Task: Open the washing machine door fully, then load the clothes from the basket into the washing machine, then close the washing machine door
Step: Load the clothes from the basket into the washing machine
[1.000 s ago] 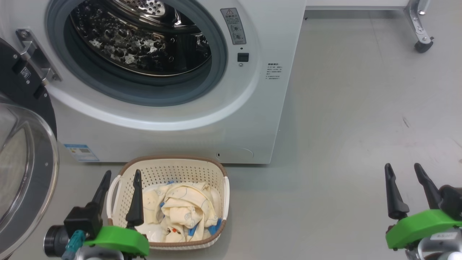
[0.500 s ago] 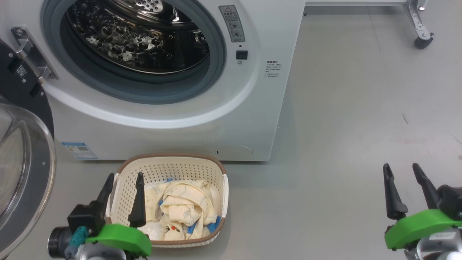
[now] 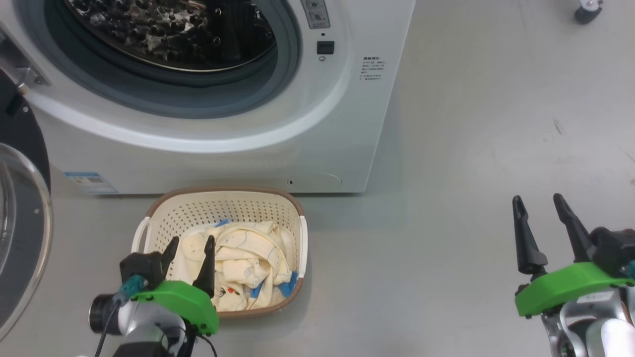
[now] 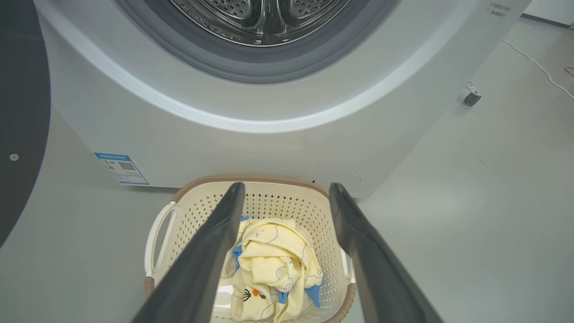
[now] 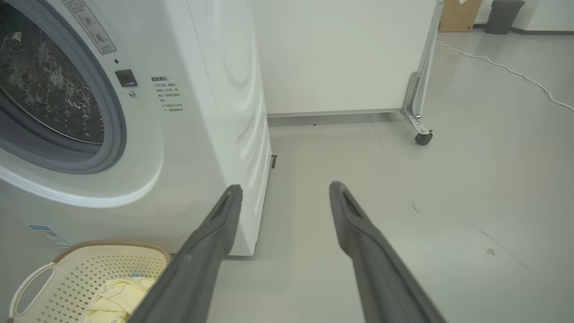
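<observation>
The left claw [image 3: 192,239] is nearest, hanging over the near-left corner of the basket [image 3: 223,191]. Its fingers are spread wide with nothing between them. The right claw [image 3: 536,197] is way off on the other side over bare floor [image 3: 446,148], also spread and empty, so it probably has no part in this step.

The step in hand looks like the first grab of the clothes [image 3: 248,258]. They sit bunched in one heap inside the basket, more toward its near and right side. The basket stands on the floor just in front of the washing machine [image 3: 347,124], below the opening.

To do it well, imo, the left claw should come down over the high folded ridge in the middle of the heap, not the thin edge by the wall, and bite deep enough to catch more than one layer. Soft stuff like this slips out of a shallow pinch. A trailing sleeve could also snag the perforated wall or drag the light basket along, so the fingers are better kept off the plastic.

Further back, the washing machine door [image 3: 27,144] is swung out to the left and the drum [image 3: 163,25] stands open. The way up from the basket looks free. The load just needs to rise above the lower lip of the grey gasket [image 3: 163,101] before it goes in.
</observation>
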`<state>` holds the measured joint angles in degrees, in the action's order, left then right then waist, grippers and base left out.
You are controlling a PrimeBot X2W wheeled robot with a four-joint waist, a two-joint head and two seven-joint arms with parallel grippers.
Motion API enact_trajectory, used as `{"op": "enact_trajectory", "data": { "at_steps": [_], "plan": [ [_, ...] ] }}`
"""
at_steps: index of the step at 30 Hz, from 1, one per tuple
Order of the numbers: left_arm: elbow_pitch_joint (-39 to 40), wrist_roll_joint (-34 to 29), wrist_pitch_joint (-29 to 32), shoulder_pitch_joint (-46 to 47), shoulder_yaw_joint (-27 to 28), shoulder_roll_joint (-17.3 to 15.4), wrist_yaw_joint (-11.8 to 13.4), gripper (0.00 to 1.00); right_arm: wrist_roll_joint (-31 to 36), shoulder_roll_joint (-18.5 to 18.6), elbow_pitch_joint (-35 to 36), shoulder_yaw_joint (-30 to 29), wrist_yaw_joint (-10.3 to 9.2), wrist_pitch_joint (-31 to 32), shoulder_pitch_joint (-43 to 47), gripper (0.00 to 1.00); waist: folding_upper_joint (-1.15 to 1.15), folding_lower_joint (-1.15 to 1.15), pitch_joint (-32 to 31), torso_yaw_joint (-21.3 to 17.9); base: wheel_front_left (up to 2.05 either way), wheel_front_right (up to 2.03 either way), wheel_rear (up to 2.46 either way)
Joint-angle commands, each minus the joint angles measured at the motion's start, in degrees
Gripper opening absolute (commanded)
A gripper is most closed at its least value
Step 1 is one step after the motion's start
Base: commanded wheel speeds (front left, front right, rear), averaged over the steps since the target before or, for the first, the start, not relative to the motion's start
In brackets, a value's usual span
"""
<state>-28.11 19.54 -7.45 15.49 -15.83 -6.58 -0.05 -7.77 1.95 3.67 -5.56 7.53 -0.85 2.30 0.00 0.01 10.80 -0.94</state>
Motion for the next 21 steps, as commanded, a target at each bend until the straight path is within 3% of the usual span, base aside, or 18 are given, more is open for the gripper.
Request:
{"op": "enact_trajectory", "data": {
  "at_steps": [1,10,16,21],
  "plan": [
    [-1.1,0.3,-0.4,3.5,1.7,-0.6,-0.5,1.00,-0.4,0.9,1.9,1.9,-0.04,-0.5,-2.7,1.00,0.00,-0.01,2.0,-1.0,0.00,0.00,0.00],
    [-22.6,3.9,-2.5,12.9,2.3,1.3,-3.9,1.00,-0.6,0.9,1.1,5.2,-0.04,-1.8,-7.0,1.00,0.00,-0.01,9.0,-5.1,0.00,0.00,0.00],
    [-31.6,7.7,-3.1,19.2,4.1,1.5,-6.0,1.00,-1.2,0.9,0.9,6.3,-0.04,-3.0,-9.9,1.00,0.00,-0.01,14.9,-8.1,0.00,0.00,0.00],
    [-36.8,10.0,-1.8,23.3,5.2,-0.5,-6.9,1.00,-2.0,0.9,0.6,8.4,-0.04,-4.4,-13.2,1.00,0.00,-0.01,19.6,-11.5,0.00,0.00,0.00]
  ]
}}
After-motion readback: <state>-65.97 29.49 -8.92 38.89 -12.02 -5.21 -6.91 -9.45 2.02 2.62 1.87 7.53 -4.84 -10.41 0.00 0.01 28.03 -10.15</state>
